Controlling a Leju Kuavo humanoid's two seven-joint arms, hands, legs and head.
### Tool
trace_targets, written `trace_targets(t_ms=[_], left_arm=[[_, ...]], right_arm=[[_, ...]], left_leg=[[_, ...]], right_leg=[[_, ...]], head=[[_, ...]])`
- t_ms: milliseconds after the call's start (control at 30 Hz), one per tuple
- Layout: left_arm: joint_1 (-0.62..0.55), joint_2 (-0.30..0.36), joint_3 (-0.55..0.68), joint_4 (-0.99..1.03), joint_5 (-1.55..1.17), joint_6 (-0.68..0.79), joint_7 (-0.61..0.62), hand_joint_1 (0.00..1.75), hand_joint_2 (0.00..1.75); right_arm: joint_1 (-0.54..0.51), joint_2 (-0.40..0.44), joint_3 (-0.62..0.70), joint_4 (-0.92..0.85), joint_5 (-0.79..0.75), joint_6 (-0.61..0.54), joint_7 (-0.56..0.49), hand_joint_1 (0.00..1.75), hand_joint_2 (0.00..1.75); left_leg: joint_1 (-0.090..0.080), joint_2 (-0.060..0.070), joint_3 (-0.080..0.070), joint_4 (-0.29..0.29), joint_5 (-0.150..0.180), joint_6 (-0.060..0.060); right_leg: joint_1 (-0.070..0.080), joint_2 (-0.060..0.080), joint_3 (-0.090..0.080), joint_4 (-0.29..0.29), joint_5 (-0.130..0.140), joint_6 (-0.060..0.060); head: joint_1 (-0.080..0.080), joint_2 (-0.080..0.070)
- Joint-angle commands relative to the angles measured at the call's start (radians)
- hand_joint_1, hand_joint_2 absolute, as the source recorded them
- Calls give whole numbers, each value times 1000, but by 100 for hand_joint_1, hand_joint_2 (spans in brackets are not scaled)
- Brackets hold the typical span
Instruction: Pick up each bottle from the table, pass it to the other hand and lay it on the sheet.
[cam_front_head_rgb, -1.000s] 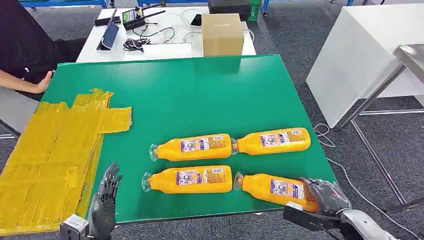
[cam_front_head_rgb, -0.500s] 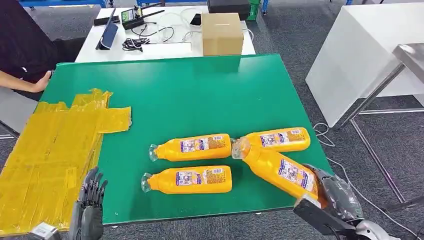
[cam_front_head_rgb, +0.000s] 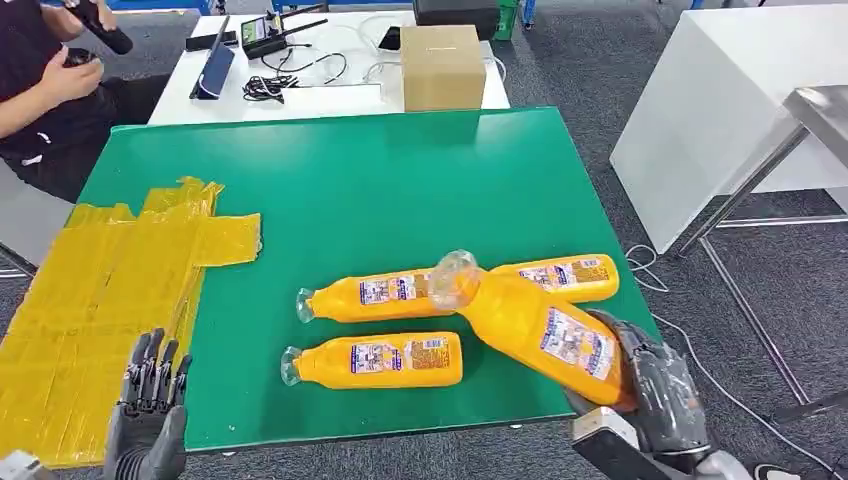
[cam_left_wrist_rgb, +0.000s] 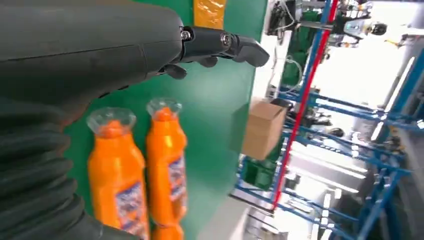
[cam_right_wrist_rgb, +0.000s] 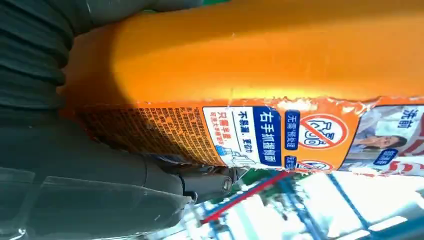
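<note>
My right hand (cam_front_head_rgb: 655, 390) grips an orange bottle (cam_front_head_rgb: 535, 325) by its base and holds it tilted above the green table (cam_front_head_rgb: 380, 190), clear cap toward the table's middle. Up close in the right wrist view the held bottle (cam_right_wrist_rgb: 260, 65) shows its printed label. Three more orange bottles lie on the table: one near the front (cam_front_head_rgb: 375, 360), one behind it (cam_front_head_rgb: 365, 295), one at the right (cam_front_head_rgb: 570, 275) partly behind the lifted one. My left hand (cam_front_head_rgb: 148, 410) hovers open over the yellow sheet (cam_front_head_rgb: 100, 300) at the front left; its fingers (cam_left_wrist_rgb: 220, 42) are spread.
A cardboard box (cam_front_head_rgb: 444, 66) stands on the white table behind, with cables and a tablet beside it. A person sits at the far left corner holding a dark object (cam_front_head_rgb: 100, 25). A white table (cam_front_head_rgb: 720, 110) and a metal frame stand to the right.
My right hand has lifted the front-right bottle off the table and swung its cap end up and left. My left hand drew back toward the front left. The person's arm left the table edge.
</note>
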Motion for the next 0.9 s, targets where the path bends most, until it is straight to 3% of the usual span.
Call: trace_targets(t_ms=[33, 100, 233, 433, 567, 900], left_arm=[[-144, 54, -79, 55, 225, -18, 99, 0, 175], [-153, 54, -91, 65, 283, -30, 118, 0, 175], [-133, 45, -93, 48, 301, -52, 112, 0, 175], [-134, 44, -90, 48, 312, -65, 116, 0, 175], [-145, 24, -80, 52, 353, -105, 122, 0, 175], [-161, 12, -79, 87, 355, -119, 129, 0, 175]], right_arm=[[-663, 202, 262, 546, -114, 182, 39, 175, 175], [-724, 243, 311, 604, -61, 174, 53, 175, 175], [-714, 288, 434, 569, -21, 174, 64, 166, 175], [-727, 281, 456, 576, -24, 168, 74, 166, 175], [-792, 365, 500, 632, 55, 116, 103, 166, 175], [-817, 432, 546, 678, 66, 95, 122, 164, 175]], left_leg=[[4, 14, 4, -4, 3, -3], [3, 13, 3, -3, 5, -4], [3, 13, 0, -2, 11, -5], [3, 6, -4, 0, 11, -4], [3, 7, -8, 0, 11, -4], [3, 5, -8, 0, 11, -4]], right_leg=[[4, 14, 1, -6, 9, -3], [3, 11, 0, -4, 9, -4], [3, 11, -5, -2, 13, -6], [3, 6, -5, 0, 11, -5], [3, 7, -9, 1, 12, -5], [3, 5, -9, 0, 11, -5]], head=[[0, 0], [0, 0], [0, 0], [0, 0], [0, 0], [0, 0]])
